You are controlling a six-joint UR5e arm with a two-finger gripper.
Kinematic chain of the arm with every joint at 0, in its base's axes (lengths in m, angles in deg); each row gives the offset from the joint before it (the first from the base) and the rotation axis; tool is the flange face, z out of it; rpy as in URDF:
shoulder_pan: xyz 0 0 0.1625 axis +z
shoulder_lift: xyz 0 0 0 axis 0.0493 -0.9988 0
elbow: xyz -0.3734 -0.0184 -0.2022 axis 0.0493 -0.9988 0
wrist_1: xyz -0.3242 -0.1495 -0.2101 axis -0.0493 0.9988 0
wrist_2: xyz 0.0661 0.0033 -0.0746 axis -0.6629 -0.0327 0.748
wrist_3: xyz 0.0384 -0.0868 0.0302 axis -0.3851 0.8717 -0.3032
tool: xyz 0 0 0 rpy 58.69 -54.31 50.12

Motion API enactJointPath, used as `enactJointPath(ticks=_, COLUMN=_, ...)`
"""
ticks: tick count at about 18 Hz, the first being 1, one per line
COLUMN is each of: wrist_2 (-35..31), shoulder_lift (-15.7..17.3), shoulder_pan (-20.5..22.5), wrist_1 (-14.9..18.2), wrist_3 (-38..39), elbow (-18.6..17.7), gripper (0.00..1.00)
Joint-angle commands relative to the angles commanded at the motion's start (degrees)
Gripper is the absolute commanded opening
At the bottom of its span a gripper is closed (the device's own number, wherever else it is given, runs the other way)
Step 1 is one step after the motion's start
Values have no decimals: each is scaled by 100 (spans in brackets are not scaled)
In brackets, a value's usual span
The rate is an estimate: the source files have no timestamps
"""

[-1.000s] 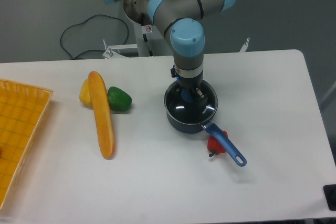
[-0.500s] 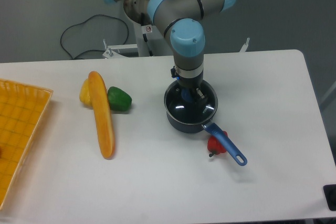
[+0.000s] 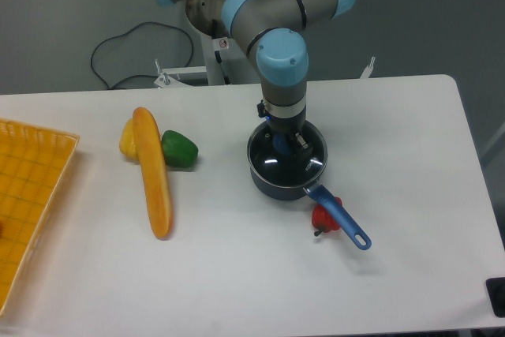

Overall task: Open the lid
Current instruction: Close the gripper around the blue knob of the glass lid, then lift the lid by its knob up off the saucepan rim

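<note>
The lid (image 3: 271, 166), a clear glass disc with a metal rim, lies flat on the dark blue saucepan (image 3: 268, 188) near the table's middle. Its blue knob (image 3: 281, 146) shows between the fingers of my gripper (image 3: 286, 144), which reaches straight down onto it from above. The fingers look shut on the knob. The arm's wrist hides the far part of the lid. The pan's blue handle (image 3: 342, 220) points toward the front right.
A red pepper (image 3: 320, 219) lies under the pan handle. Left of the pan are a green pepper (image 3: 179, 149), a yellow pepper (image 3: 126, 139) and a long baguette (image 3: 153, 173). A yellow basket (image 3: 31, 195) sits at the left edge.
The visible finger has not visibly moved. The lid and the pan have not moved.
</note>
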Motion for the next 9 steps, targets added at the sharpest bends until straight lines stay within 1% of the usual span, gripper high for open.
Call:
enactJointPath(ticks=7, wrist_2=0, shoulder_lift=0, shoulder_pan=9, wrist_1=211, wrist_3=0, elbow=228, gripper=42)
enactJointPath(ticks=9, wrist_2=9, shoulder_lift=0, shoulder_pan=26, wrist_1=333, wrist_3=9, elbow=316, gripper=42)
